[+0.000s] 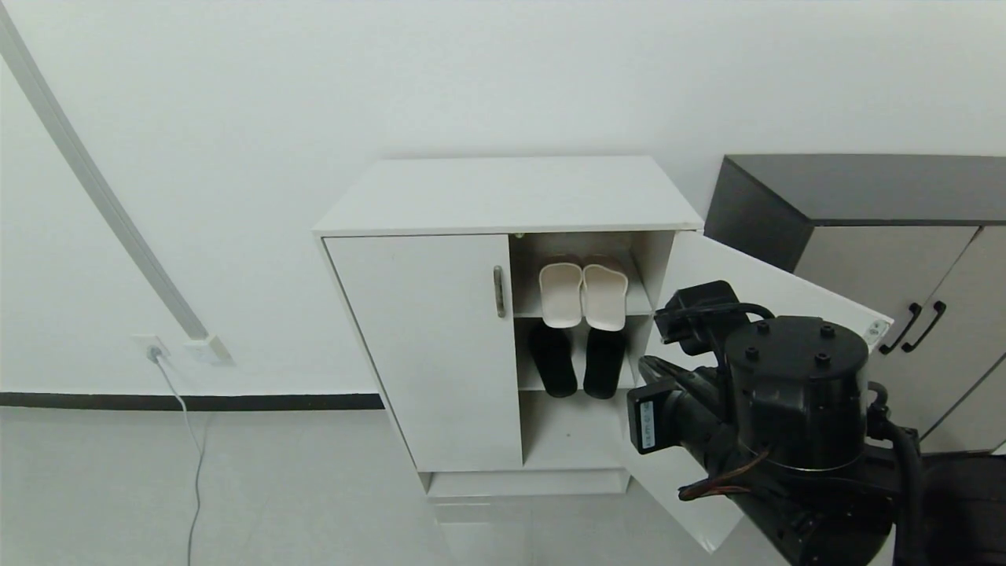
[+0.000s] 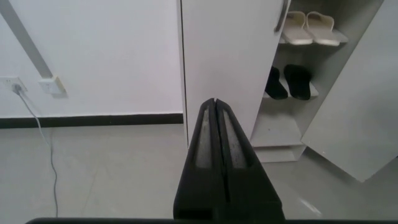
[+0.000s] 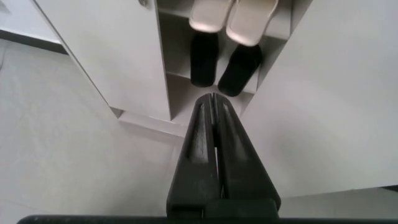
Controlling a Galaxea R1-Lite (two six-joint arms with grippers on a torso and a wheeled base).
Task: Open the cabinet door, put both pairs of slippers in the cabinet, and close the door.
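White slippers [image 1: 583, 295] lie in the cabinet [image 1: 503, 192] above black slippers [image 1: 580, 362], so I judge only closing remains. The door [image 1: 711, 255] stands wide open. The right claw [image 3: 214, 98], clenched and empty, is near it and should push its outer face. The left claw [image 2: 214, 102] is likewise clenched.

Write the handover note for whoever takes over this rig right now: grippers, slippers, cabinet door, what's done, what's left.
Left gripper: shut, empty, out in front of the cabinet.
Right gripper: shut, empty, close to the open right door.
White slippers are on the top shelf, black slippers on the shelf below.
Done: door opened, both pairs stowed.
Left: swing the right door shut. The left door is already closed.
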